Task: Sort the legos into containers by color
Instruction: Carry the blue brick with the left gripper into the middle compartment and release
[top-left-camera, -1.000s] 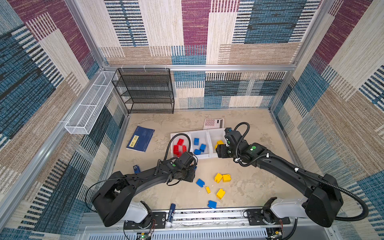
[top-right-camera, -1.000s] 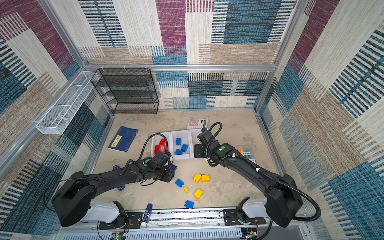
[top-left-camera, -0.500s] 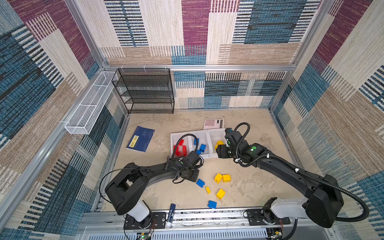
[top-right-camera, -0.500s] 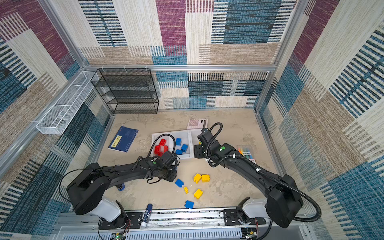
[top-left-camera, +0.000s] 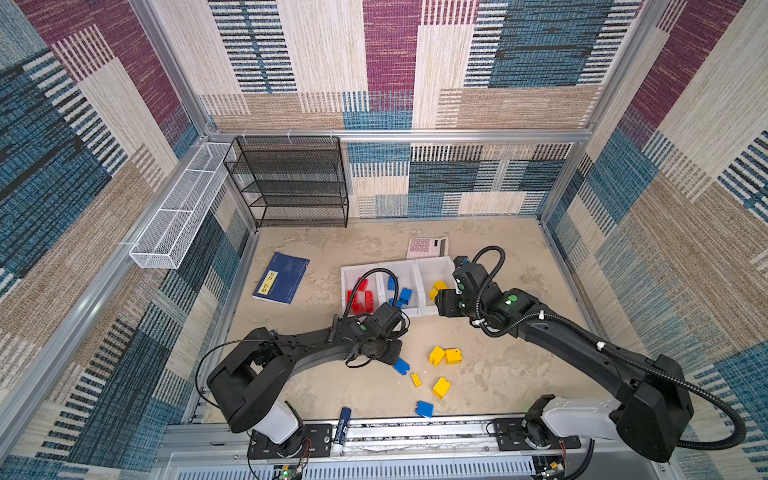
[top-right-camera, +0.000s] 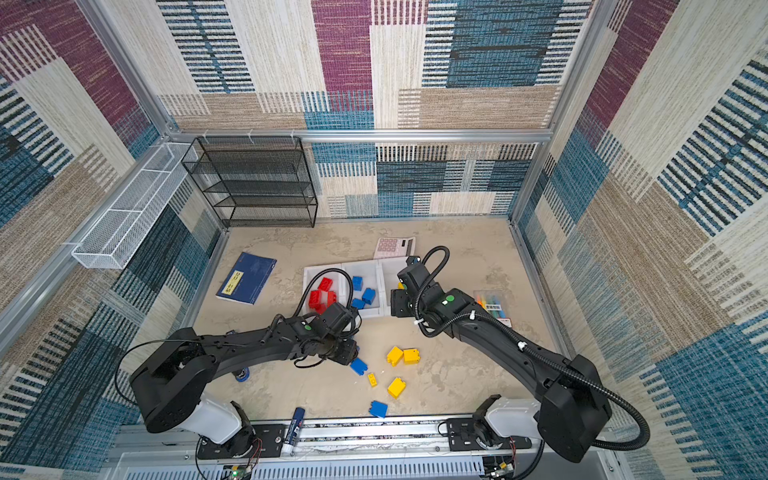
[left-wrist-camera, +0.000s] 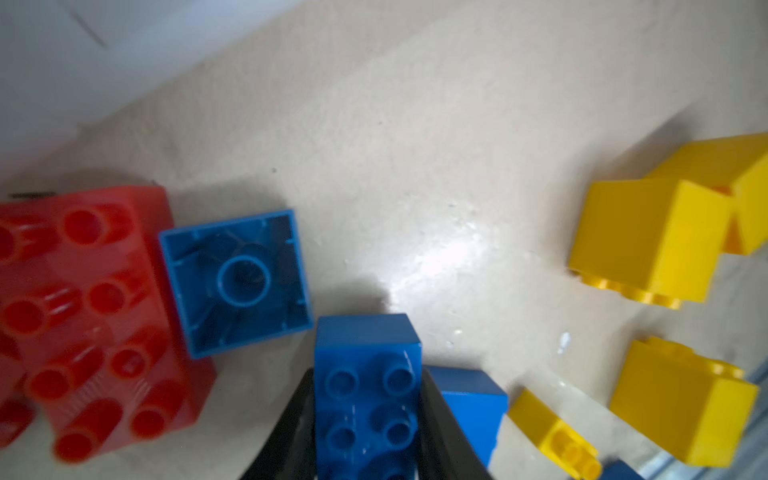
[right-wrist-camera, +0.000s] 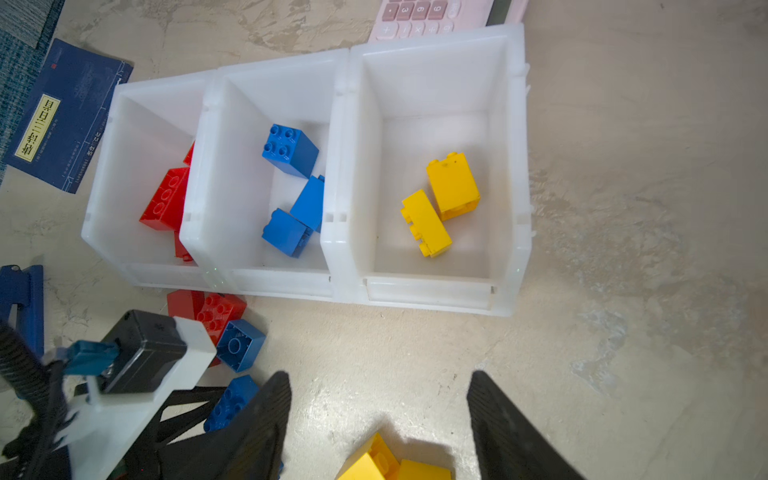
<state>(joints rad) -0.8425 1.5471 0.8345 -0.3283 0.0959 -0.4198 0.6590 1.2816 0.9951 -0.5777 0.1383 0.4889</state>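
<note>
My left gripper (left-wrist-camera: 368, 419) is shut on a blue oblong lego (left-wrist-camera: 368, 399), a black finger pressed on each long side; it sits low over the table in front of the containers (top-left-camera: 415, 266). A second blue lego (top-left-camera: 401, 366) lies right beside it. An upturned blue lego (left-wrist-camera: 237, 282) and a red one (left-wrist-camera: 91, 316) lie close by. My right gripper (right-wrist-camera: 380, 411) hangs open before the yellow bin, nothing between its fingers. The bins hold red (right-wrist-camera: 164, 199), blue (right-wrist-camera: 291, 149) and yellow legos (right-wrist-camera: 451, 187). Loose yellow legos (top-left-camera: 444, 356) and a blue one (top-left-camera: 424, 409) lie nearer the front.
A blue booklet (top-left-camera: 281, 277) lies left of the bins and a pink calculator (top-left-camera: 428, 247) behind them. A glue stick (top-left-camera: 343, 424) rests at the front rail. A black mesh rack (top-left-camera: 291, 183) and a white wire basket (top-left-camera: 178, 224) stand at the back left.
My left gripper has moved a little right, then closed on the blue lego. The right arm has stayed still.
</note>
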